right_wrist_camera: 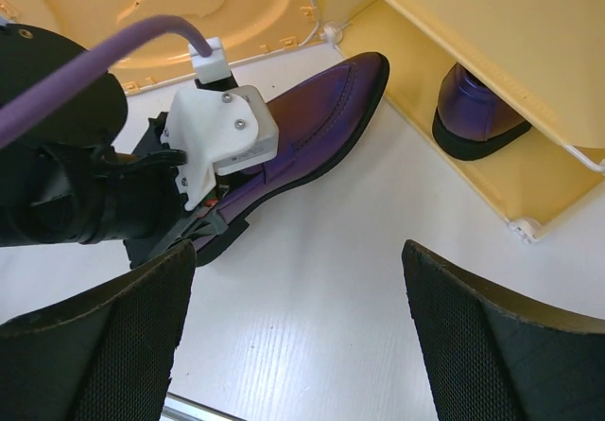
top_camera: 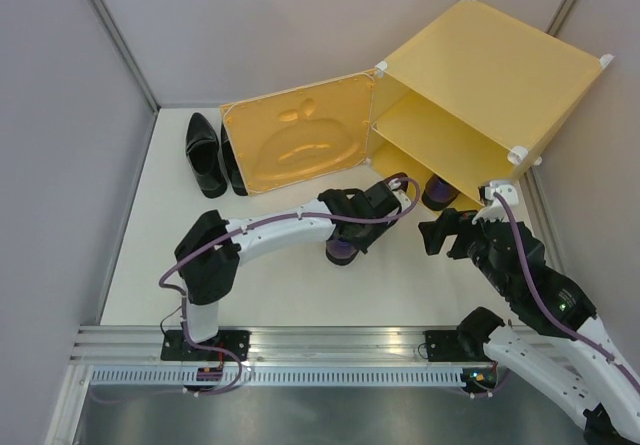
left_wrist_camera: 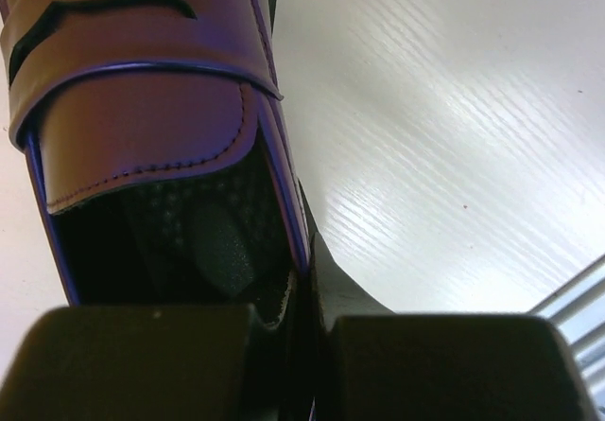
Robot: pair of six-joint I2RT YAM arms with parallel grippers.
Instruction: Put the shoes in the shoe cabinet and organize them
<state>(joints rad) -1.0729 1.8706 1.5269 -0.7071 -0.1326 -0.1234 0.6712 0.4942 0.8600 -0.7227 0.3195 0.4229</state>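
Observation:
The yellow shoe cabinet point(top_camera: 490, 65) stands at the back right, its apple-embossed door point(top_camera: 300, 145) swung open to the left. One purple shoe point(top_camera: 437, 193) sits heel-out in the lower compartment and also shows in the right wrist view point(right_wrist_camera: 477, 114). My left gripper point(top_camera: 352, 227) is shut on the side wall of the other purple shoe point(top_camera: 340, 250), one finger inside point(left_wrist_camera: 222, 251); its toe point(right_wrist_camera: 350, 85) points at the cabinet, at or just above the table. The black pair point(top_camera: 205, 155) lies left of the door. My right gripper point(top_camera: 440, 237) is open and empty beside the cabinet's front corner.
Grey walls close in the white table on the left, back and right. The open door point(right_wrist_camera: 189, 5) stands between the black pair and the cabinet opening. A metal rail point(top_camera: 330, 350) with the arm bases runs along the near edge.

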